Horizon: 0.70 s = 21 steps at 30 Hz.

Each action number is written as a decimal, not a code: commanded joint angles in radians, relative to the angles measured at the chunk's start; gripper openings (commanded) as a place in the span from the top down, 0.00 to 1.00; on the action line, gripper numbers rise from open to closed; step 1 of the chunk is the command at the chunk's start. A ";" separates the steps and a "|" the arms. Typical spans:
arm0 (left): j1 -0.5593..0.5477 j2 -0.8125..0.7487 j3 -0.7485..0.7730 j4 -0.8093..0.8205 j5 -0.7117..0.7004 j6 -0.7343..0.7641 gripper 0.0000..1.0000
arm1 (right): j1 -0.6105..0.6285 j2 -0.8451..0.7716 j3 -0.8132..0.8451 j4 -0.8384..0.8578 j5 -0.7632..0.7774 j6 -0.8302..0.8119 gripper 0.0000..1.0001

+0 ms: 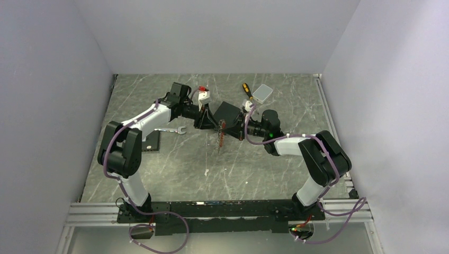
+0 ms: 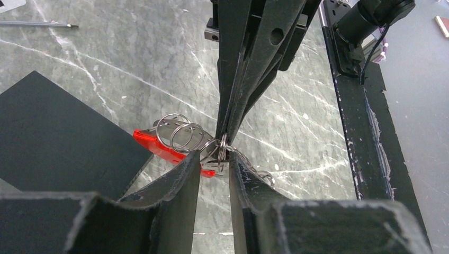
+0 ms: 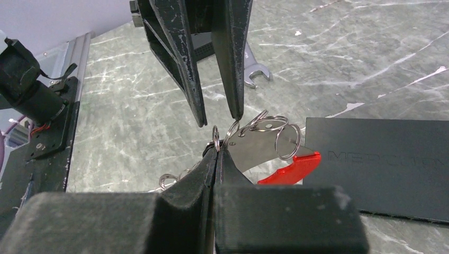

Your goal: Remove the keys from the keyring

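The keyring (image 2: 182,136) is a bunch of steel split rings on a silvery plate with a bright red end (image 3: 290,168), and a thin chain (image 2: 260,173) trails from it. It hangs above the table between both grippers (image 1: 221,136). My right gripper (image 3: 217,149) is shut on one ring at its tips; it comes in from above in the left wrist view (image 2: 224,138). My left gripper (image 2: 214,157) is open, its fingertips (image 3: 201,120) either side of that same ring. I cannot make out the two small keys.
A silver wrench (image 1: 172,130) lies left of the grippers, also in the right wrist view (image 3: 255,70). A black pad (image 3: 381,165) lies to one side of the keyring. A yellow-and-black screwdriver (image 1: 246,89) and a small white box (image 1: 262,93) sit at the back.
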<state>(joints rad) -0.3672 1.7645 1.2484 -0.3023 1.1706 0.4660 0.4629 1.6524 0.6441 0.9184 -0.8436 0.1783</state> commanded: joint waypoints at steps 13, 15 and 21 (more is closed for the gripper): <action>-0.029 0.025 -0.043 0.059 -0.014 -0.037 0.80 | -0.006 -0.021 0.012 0.096 -0.021 0.027 1.00; -0.032 0.029 -0.044 0.058 -0.006 -0.041 0.83 | -0.006 -0.023 0.011 0.095 -0.016 0.025 1.00; -0.032 0.032 -0.044 0.013 0.033 -0.017 0.83 | -0.006 -0.026 0.011 0.088 -0.006 0.019 1.00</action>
<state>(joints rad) -0.3874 1.7954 1.2140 -0.2588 1.1557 0.4477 0.4557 1.6524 0.6437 0.9211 -0.8463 0.1947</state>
